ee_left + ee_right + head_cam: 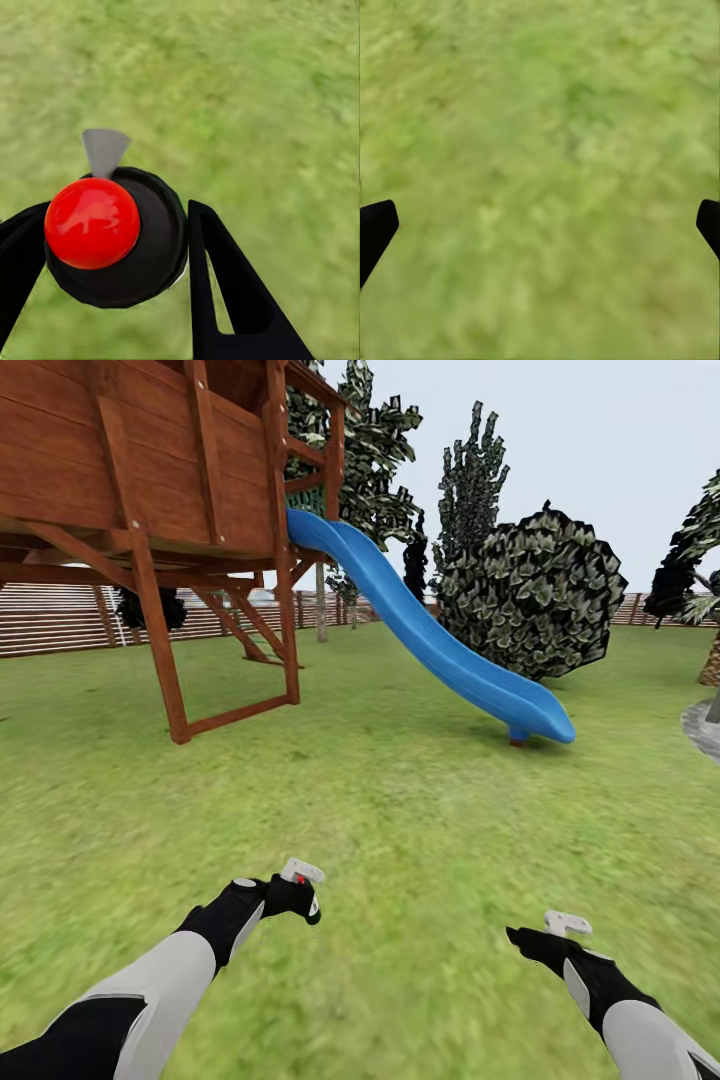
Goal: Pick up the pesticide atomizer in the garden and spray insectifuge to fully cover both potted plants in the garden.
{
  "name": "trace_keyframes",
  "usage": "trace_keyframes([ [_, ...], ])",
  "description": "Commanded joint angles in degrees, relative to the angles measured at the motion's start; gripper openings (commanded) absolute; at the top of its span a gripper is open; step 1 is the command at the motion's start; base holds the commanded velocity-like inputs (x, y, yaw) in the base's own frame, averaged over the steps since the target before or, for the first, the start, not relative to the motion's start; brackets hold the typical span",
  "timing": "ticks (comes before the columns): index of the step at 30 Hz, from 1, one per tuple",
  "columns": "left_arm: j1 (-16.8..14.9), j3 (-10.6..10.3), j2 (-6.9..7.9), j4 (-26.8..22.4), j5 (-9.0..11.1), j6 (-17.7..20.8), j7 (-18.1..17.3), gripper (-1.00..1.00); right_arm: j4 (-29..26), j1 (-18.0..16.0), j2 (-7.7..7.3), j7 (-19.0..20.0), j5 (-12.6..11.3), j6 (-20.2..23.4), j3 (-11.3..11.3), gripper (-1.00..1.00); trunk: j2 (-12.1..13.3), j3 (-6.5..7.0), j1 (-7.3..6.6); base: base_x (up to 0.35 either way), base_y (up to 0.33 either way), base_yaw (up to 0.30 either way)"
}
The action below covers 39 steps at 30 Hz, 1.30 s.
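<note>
My left gripper (300, 900) is shut on the pesticide atomizer (299, 881) and holds it low over the lawn. In the left wrist view, the atomizer's dark nozzle head with its red dot (92, 223) sits between the black fingers (225, 277), with a small grey spout pointing away. My right gripper (522, 937) hovers open over bare grass, and only its two black fingertips (376, 225) show at the picture's sides, with nothing between them. The two potted plants are out of view.
A brown wooden play tower (150, 470) stands on posts ahead at the left. A blue slide (430, 640) runs down from it to the right. A round dark bush (535, 595) and trees stand behind. A slatted fence (60, 620) closes the lawn, and the grey patio edge (703, 728) shows at the far right.
</note>
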Motion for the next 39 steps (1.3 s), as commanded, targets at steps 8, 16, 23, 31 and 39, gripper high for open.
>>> trace_keyframes([
  [8, 0.00, 0.13, -0.02, -0.14, -0.10, 0.41, -0.20, -1.00, -0.14, -0.04, 0.03, 0.42, 0.45, 0.27, -0.52, 1.00, -0.02, -0.06, 0.02, 0.337, 0.113, -0.001],
  [16, 0.00, 0.13, -0.03, -0.13, -0.09, 0.41, -0.20, -1.00, -0.14, -0.04, 0.02, 0.42, 0.44, 0.27, -0.51, 1.00, -0.02, -0.06, 0.02, 0.337, 0.113, -0.193],
  [23, 0.00, 0.13, -0.02, -0.13, -0.10, 0.41, -0.20, -1.00, -0.14, -0.03, -0.01, 0.42, 0.44, 0.27, -0.52, 1.00, -0.02, -0.06, 0.02, 0.337, 0.113, -0.271],
  [31, 0.00, 0.13, -0.03, -0.13, -0.10, 0.41, -0.20, -1.00, -0.14, -0.04, 0.01, 0.42, 0.44, 0.27, -0.51, 1.00, -0.02, -0.06, 0.02, 0.337, 0.113, -0.273],
  [39, 0.00, 0.13, -0.03, -0.13, -0.10, 0.41, -0.20, -1.00, -0.14, -0.03, -0.01, 0.42, 0.44, 0.27, -0.51, 1.00, -0.02, -0.06, 0.02, 0.336, 0.113, -0.273],
])
